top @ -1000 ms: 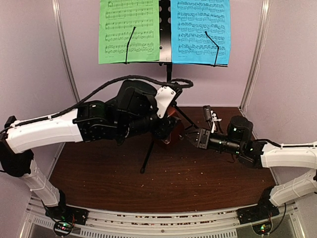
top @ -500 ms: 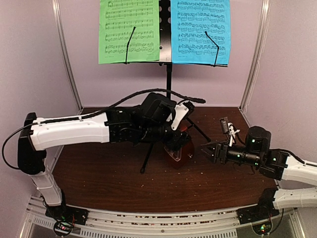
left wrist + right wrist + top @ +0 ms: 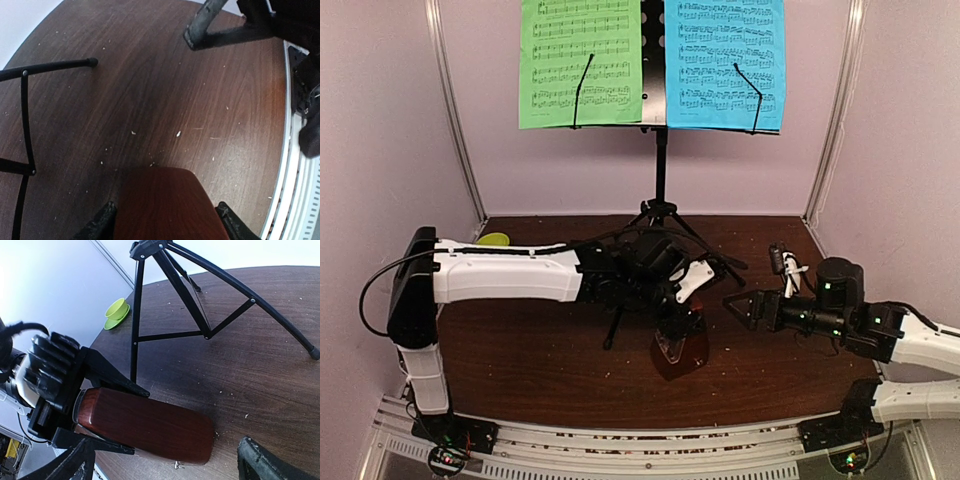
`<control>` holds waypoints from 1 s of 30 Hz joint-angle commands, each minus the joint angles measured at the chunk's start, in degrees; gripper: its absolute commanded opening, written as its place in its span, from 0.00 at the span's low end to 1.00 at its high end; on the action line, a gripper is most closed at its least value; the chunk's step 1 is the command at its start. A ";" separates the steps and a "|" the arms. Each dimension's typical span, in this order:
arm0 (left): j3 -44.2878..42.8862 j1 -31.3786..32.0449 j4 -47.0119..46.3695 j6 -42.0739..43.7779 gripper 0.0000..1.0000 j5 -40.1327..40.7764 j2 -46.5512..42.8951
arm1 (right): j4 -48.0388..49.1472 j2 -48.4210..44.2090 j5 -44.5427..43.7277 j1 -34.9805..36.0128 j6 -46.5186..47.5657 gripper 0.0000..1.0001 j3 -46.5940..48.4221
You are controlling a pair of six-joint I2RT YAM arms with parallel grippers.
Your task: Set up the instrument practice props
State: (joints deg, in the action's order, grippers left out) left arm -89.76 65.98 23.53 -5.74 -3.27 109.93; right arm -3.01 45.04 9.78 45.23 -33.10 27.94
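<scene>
The black music stand point(image 3: 660, 160) stands at the back on its tripod point(image 3: 200, 315), with a green sheet point(image 3: 580, 62) and a blue sheet point(image 3: 725, 62) on its desk. My left gripper point(image 3: 678, 318) is shut from above on the reddish-brown metronome point(image 3: 682, 348), which is upright in front of the tripod, at or just above the table. In the left wrist view the metronome point(image 3: 165, 200) fills the gap of my left gripper point(image 3: 167, 222). My right gripper point(image 3: 740, 305) is open just right of the metronome point(image 3: 145, 425), touching nothing; its fingers point(image 3: 260, 460) stand wide.
A small lime-green bowl point(image 3: 492, 240) sits at the back left behind my left arm, also seen in the right wrist view point(image 3: 116, 310). Tripod legs point(image 3: 25, 100) spread over the brown table point(image 3: 520, 370). Pale walls close in the sides and back.
My left arm has carried the metronome down and toward the near edge. My right gripper has opened wide and drawn back to the right, away from the metronome.
</scene>
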 commanded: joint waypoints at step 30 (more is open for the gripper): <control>21.38 -2.55 -19.95 -5.08 0.82 -2.06 -18.44 | -1.89 12.16 4.13 -0.32 0.20 1.00 11.99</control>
State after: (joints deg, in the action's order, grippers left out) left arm -72.99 63.72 12.08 -5.17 -8.71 94.45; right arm -6.59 55.37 11.68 45.21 -32.93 37.85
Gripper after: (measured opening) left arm 0.834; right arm 0.999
